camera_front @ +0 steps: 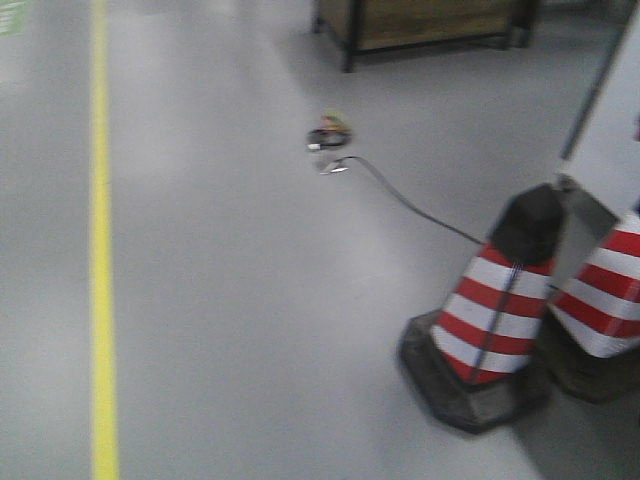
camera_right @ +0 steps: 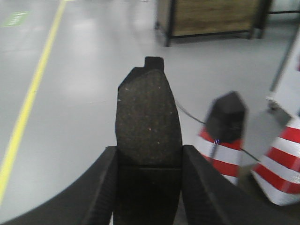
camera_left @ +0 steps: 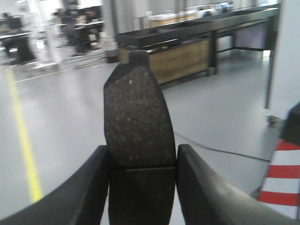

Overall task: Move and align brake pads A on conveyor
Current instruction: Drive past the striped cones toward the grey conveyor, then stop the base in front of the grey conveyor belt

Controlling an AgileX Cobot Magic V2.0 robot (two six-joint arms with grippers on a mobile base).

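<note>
In the left wrist view a dark grey brake pad (camera_left: 138,117) with a groove across its middle stands up between the black fingers (camera_left: 93,178) of my left gripper (camera_left: 143,157), which is shut on it. The right wrist view shows the same kind of brake pad (camera_right: 147,117), with my right gripper (camera_right: 149,157) shut on it and its fingers (camera_right: 201,183) pressing both long edges. Both pads are carried in the air above a grey floor. The conveyor is out of view. Neither gripper appears in the front view.
Two red-and-white traffic cones (camera_front: 490,310) (camera_front: 605,300) stand on the floor at the right, with a black cable (camera_front: 410,205) running to a small device (camera_front: 328,135). A yellow floor line (camera_front: 102,250) runs along the left. A wood-panelled bench (camera_front: 430,22) stands farther ahead.
</note>
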